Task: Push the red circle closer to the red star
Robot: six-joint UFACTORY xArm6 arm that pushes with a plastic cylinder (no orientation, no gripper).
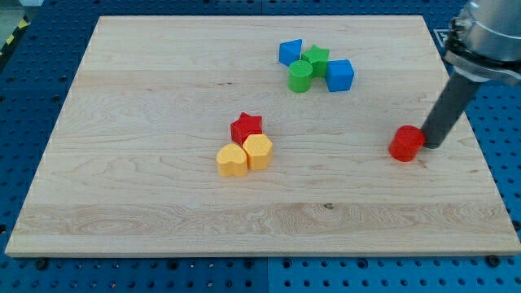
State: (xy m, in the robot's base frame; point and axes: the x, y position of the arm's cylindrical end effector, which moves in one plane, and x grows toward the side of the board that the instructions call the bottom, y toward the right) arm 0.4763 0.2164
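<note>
The red circle (405,143) lies on the wooden board at the view's right. My tip (429,146) is right against the circle's right side, touching or nearly so. The red star (246,127) lies near the board's middle, far to the left of the circle. It touches a yellow hexagon (258,151) and a yellow heart (232,160) just below it.
A cluster sits at the view's top, right of centre: a blue triangular block (290,52), a green star (317,59), a green cylinder (300,76) and a blue cube (339,75). The board's right edge (472,146) runs close behind my rod.
</note>
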